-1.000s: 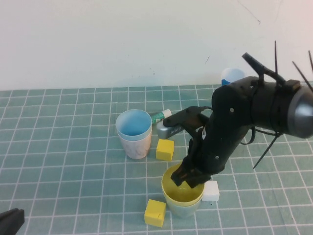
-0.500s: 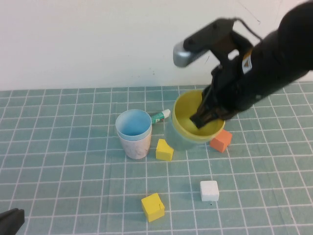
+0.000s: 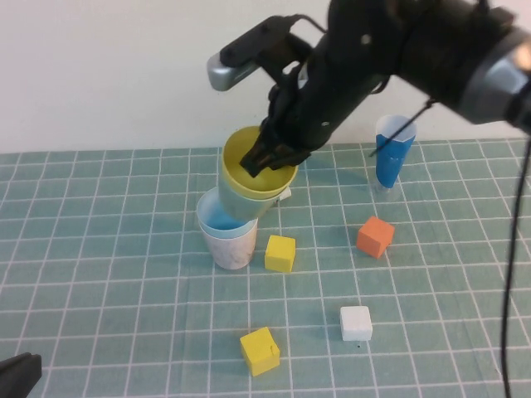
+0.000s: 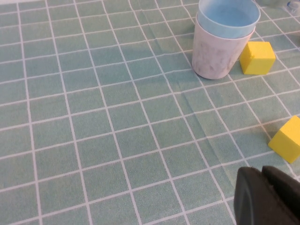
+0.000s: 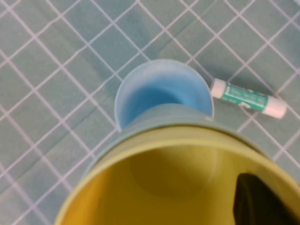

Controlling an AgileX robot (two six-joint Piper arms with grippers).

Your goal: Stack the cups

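Tiled mat (image 3: 124,274); right gripper (image 3: 267,157) gripping yellow cup (image 3: 253,178); left gripper (image 3: 17,375) raised

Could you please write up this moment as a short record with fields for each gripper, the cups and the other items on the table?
right gripper: shut on the yellow cup's rim, holding it tilted above the blue cup
yellow cup: in the air, not yet nested
blue cup: upright, nested in a pale cup on the table
left gripper: high over the table's near left part, holding nothing
other items: two yellow blocks, orange block, white block, dark-blue cup, glue stick
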